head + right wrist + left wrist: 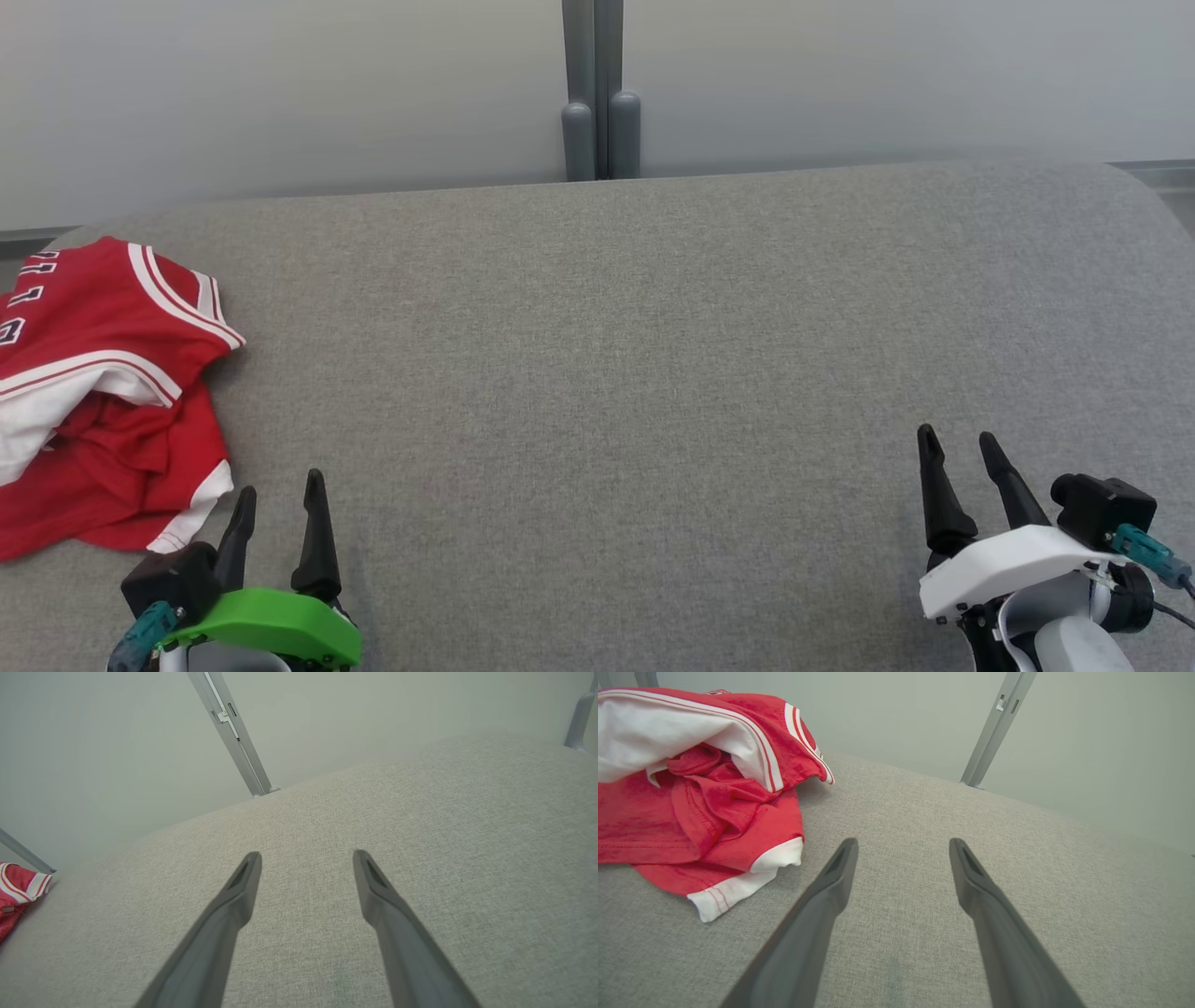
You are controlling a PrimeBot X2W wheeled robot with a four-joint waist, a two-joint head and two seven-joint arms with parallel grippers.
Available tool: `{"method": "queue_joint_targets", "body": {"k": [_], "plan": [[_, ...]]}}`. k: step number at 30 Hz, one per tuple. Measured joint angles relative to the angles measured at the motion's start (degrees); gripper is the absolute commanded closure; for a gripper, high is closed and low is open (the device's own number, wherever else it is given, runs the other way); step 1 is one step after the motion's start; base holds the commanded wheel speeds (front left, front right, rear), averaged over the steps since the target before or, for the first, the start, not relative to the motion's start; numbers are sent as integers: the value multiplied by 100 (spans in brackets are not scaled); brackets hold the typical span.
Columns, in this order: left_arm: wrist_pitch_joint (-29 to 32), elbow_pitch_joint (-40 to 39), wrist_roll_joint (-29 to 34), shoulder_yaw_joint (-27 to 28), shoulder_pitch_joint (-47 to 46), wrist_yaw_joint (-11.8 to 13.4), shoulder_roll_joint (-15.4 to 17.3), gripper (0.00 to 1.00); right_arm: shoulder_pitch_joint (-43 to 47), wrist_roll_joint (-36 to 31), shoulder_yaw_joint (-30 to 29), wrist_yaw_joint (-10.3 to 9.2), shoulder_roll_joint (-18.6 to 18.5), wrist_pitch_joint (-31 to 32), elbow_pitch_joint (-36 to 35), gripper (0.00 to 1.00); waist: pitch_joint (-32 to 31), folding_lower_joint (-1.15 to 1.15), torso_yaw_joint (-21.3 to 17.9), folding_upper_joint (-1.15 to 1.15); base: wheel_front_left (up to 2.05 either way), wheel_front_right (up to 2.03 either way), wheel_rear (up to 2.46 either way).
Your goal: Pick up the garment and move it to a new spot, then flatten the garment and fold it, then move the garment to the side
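The garment [103, 392] is a red jersey with white trim, lying crumpled at the left edge of the grey fabric table [607, 373]. In the left wrist view the garment [700, 793] bunches at the upper left, a white-cuffed sleeve nearest the fingers. My left gripper [280, 490] stands open near the front edge, just right of the garment's lower hem, with nothing between its fingers [836, 877]. At the front right my right gripper [957, 446] is open and empty, far from the garment [18, 891], which peeks in at the left edge of the right wrist view.
A grey post [597, 93] with two rounded feet stands against the pale wall behind the table's far edge. The table's corners are rounded. The grey surface stretches bare from the garment to the right side.
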Motion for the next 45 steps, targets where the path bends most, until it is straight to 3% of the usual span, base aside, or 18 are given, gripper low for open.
{"method": "queue_joint_targets", "body": {"k": [25, 45], "plan": [[-277, -118, 1109, 148, 34, 172, 3, 0, 34, -1303, 37, 0, -8, -316, -190, 0, -12, 0, -5, 0, 0, 0, 0], [-453, -66, 1858, 186, 62, 155, -5, 0, 41, -2059, -254, 1, -2, -514, -190, 0, 61, 0, -7, 0, 0, 0, 0]]}}
